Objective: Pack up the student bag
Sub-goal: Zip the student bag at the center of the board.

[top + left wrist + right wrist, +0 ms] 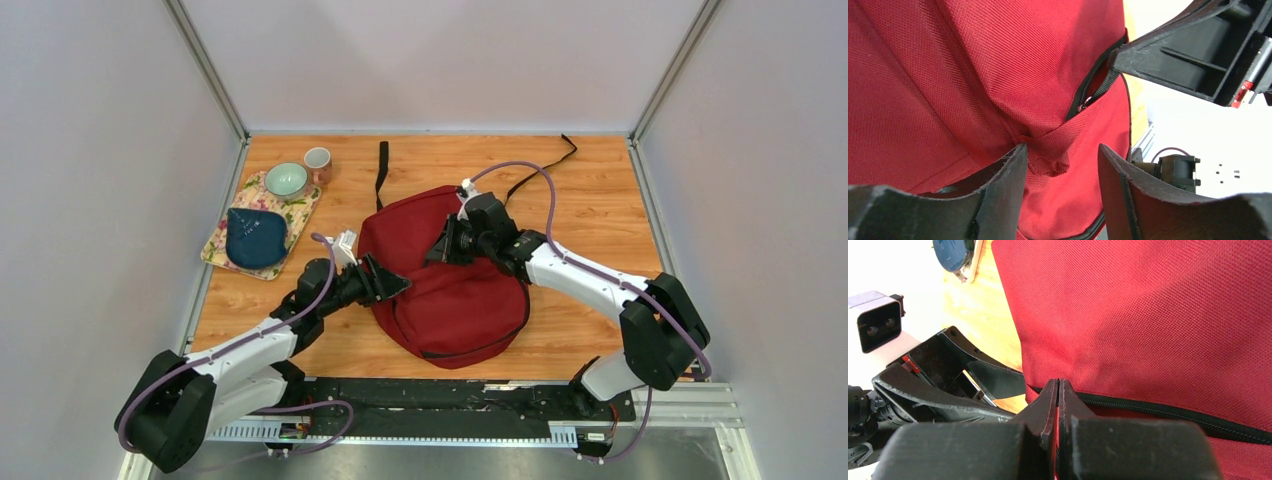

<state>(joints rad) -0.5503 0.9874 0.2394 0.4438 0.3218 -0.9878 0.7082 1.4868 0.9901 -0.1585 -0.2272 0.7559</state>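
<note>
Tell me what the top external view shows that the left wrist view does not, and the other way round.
Only top external: the floral mat with the blue dish, green bowl and cup, and the black straps behind the bag. Only left wrist: the fold of red fabric between the fingers of the open left hand, and the partly open zipper. Both: the student bag and the right hand against it.
</note>
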